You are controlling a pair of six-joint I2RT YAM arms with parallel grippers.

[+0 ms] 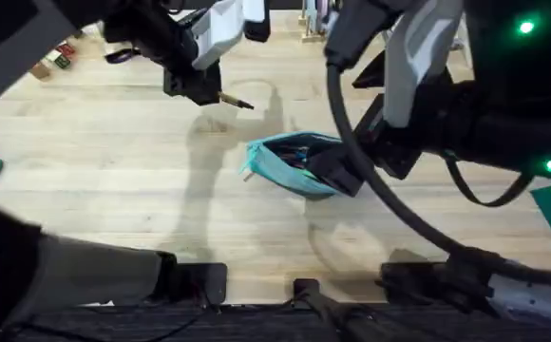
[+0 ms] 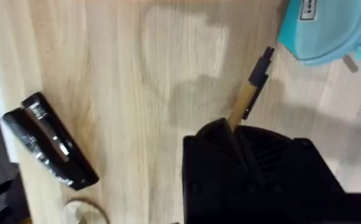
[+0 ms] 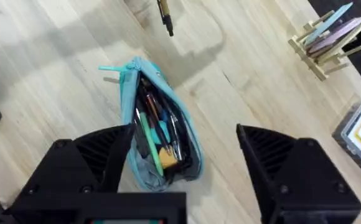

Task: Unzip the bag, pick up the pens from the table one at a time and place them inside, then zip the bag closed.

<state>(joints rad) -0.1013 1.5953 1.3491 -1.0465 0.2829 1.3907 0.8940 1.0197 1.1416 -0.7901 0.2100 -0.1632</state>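
Lying open between right tool fingers, teal bag

The teal pencil pouch lies on the pale wooden table just right of centre, unzipped and gaping, with a green pen and other pens lying lengthwise inside. A yellow pen with a dark tip hangs above the tabletop at about eleven o'clock from the pouch, its dark end slanting toward four o'clock.

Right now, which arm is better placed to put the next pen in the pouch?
Left: its pincer holds a yellow pen beside the open teal pouch. The right pincer is open over the pouch.
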